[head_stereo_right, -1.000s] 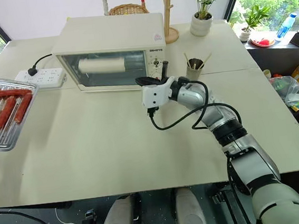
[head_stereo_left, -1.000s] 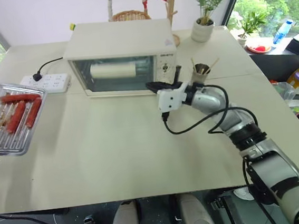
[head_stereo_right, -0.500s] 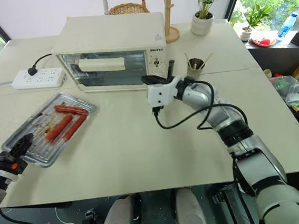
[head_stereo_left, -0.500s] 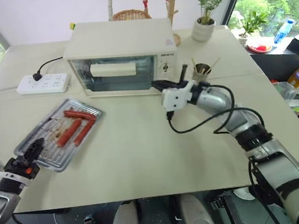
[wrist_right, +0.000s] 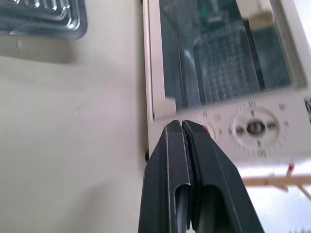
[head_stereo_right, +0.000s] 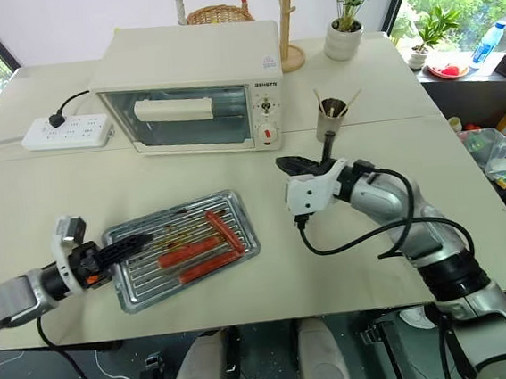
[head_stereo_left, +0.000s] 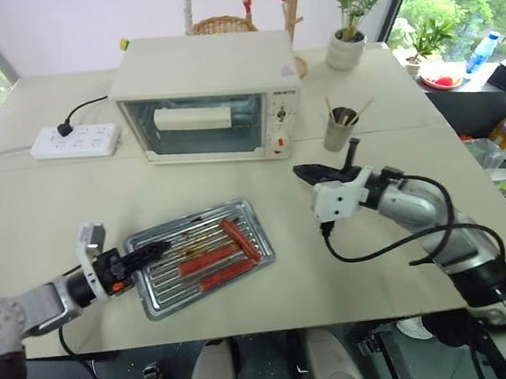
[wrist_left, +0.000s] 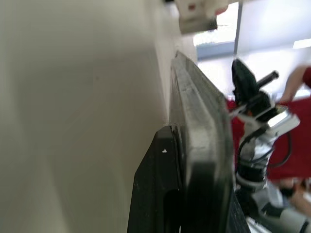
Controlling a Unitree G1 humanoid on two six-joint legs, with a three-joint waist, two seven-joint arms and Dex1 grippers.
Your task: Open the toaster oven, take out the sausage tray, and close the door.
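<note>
At the desk's (head_stereo_left: pixel 247 315) near left, the left gripper (head_stereo_left: pixel 147 252) has its fingers clamped on the short end of the sausage tray (head_stereo_left: pixel 204 255), which lies at a slant over the desk with three sausages (head_stereo_left: pixel 215 260) on its ribs. Behind it stands the toaster oven (head_stereo_left: pixel 204 97), its door (head_stereo_left: pixel 195 130) shut, a white power strip (head_stereo_left: pixel 75 140) to its left. Rightward, the right gripper (head_stereo_left: pixel 310 172) hangs empty before the oven's dials, fingers pressed together.

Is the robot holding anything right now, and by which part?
Its left tool grips the shiny silver sausage tray by its left short rim; the right tool holds nothing.
</note>
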